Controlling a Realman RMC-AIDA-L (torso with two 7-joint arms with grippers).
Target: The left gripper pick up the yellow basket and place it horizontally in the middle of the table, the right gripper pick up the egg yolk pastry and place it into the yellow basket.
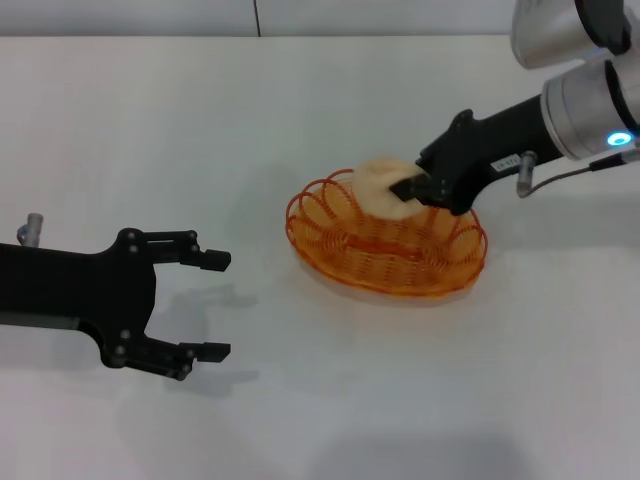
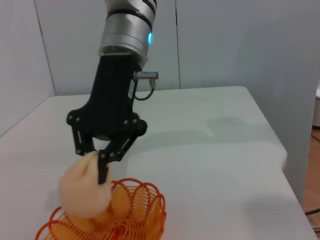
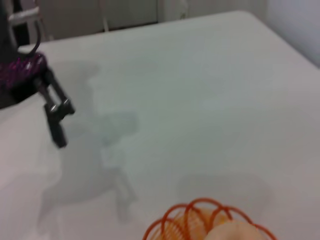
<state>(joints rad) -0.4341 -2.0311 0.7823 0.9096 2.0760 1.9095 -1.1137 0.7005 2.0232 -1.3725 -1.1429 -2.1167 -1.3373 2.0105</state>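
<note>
Black and unlabelled, the left tool (image 1: 205, 306) lies nearest the viewer in the head view, low over the white table (image 1: 150, 130) at the robot's left, its two fingers spread wide with nothing between them; well apart from the yellow basket (image 1: 385, 240), it appears parked clear of the work, which suits a basket already set down lengthwise near the middle of the table. Beyond it, the basket sits flat on its spiral base, its looped rim open upward so that it can receive a load from above. Farther still, the right tool (image 1: 408, 187) reaches in from the robot's right over the far side of the basket, its fingers narrowed onto the egg yolk pastry (image 1: 378, 187), which it holds from the side. The left wrist view shows the same grip from the front: the pastry (image 2: 85, 185) is pinched between the fingertips and hangs just at the basket's rim (image 2: 145, 200), partly inside the loops; whether it already touches the base cannot be told. Judged from this, basket placement is complete and the pastry is at the point of release. A likely risk is the soft bun sticking to a finger or catching a rim loop.
</note>
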